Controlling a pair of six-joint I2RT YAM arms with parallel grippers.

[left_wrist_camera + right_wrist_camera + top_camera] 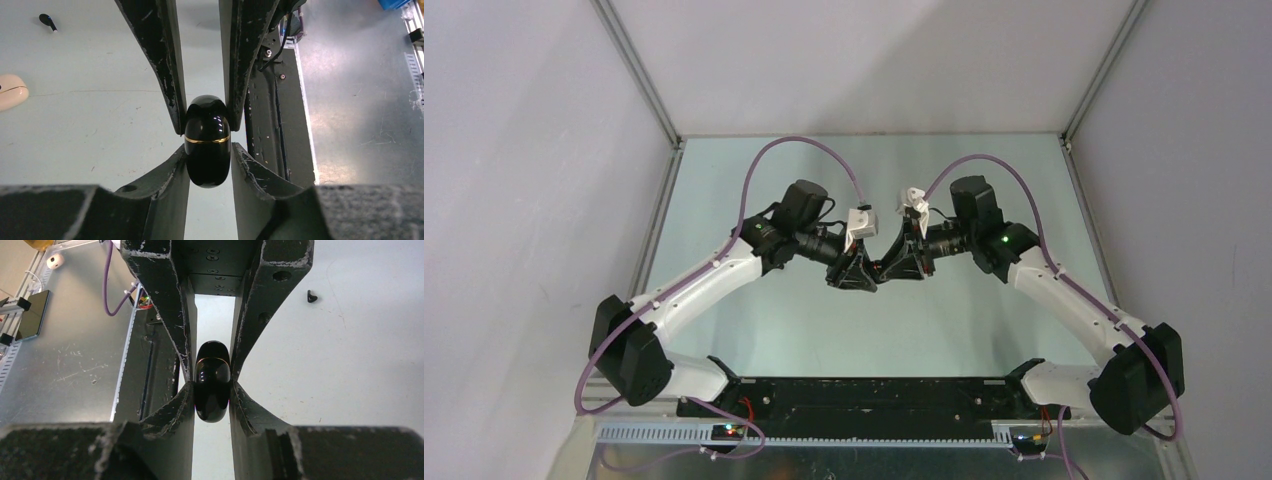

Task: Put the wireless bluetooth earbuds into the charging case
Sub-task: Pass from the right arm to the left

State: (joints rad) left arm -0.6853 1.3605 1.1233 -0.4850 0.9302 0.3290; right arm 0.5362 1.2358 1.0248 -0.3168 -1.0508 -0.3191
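Observation:
A glossy black charging case [207,145] with a thin gold band is held above the table, its lid closed. My left gripper [207,150] is part open around its near end and my right gripper [212,387] is shut on the other end of the case [212,385]. In the top view the two grippers, left [856,270] and right [902,265], meet tip to tip at mid table and hide the case. One black earbud [47,21] lies on the table in the left wrist view. A small black earbud [311,297] lies on the table in the right wrist view. No white earbuds are in view.
A pale pink-beige rounded case [11,91] lies on the table at the left edge of the left wrist view. The black base plate [864,395] of the arms runs along the near edge. A phone [31,310] lies on the metal bench beyond the table.

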